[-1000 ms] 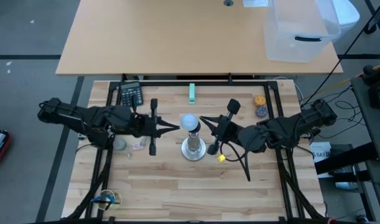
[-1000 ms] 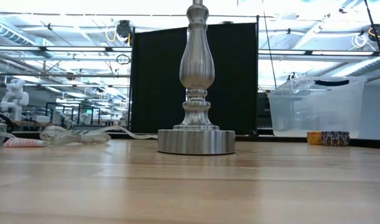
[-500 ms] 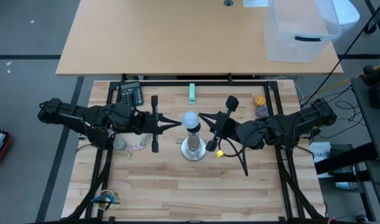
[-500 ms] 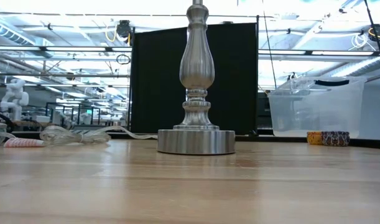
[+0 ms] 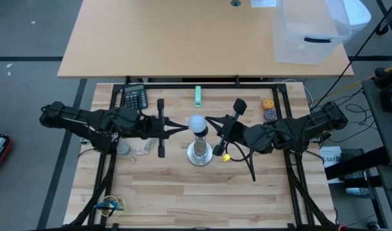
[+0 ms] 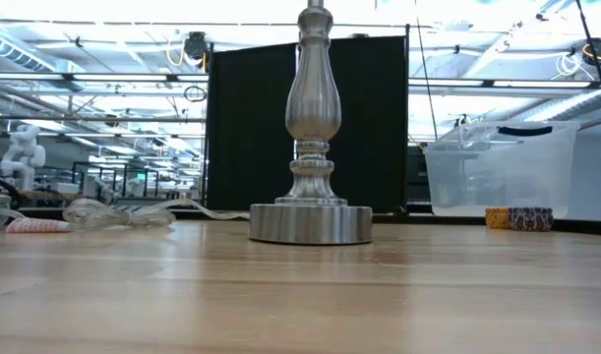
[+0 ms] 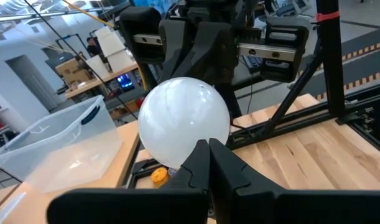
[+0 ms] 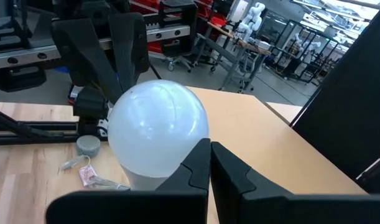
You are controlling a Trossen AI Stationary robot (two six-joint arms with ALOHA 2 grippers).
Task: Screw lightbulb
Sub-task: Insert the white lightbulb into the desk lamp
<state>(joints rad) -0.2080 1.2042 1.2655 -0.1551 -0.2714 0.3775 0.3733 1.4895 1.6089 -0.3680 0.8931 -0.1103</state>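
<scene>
The small white frosted lightbulb [image 5: 196, 124] sits atop my silver round-based lamp stand [image 5: 199, 153] mid-tabletop. My left gripper [image 5: 181, 128] and right gripper [image 5: 210, 122] flank it, fingertips pressed together, holding nothing. A black calculator [image 5: 134, 97] lies near the far-left corner.

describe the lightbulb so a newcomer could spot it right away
Find the wooden table, then the silver round-based lamp stand at its middle, between the left claw and the right claw. The lightbulb sits on top of that stand. It is the only smooth white frosted globe here; everything near it is dark arm parts or silver metal.
</scene>
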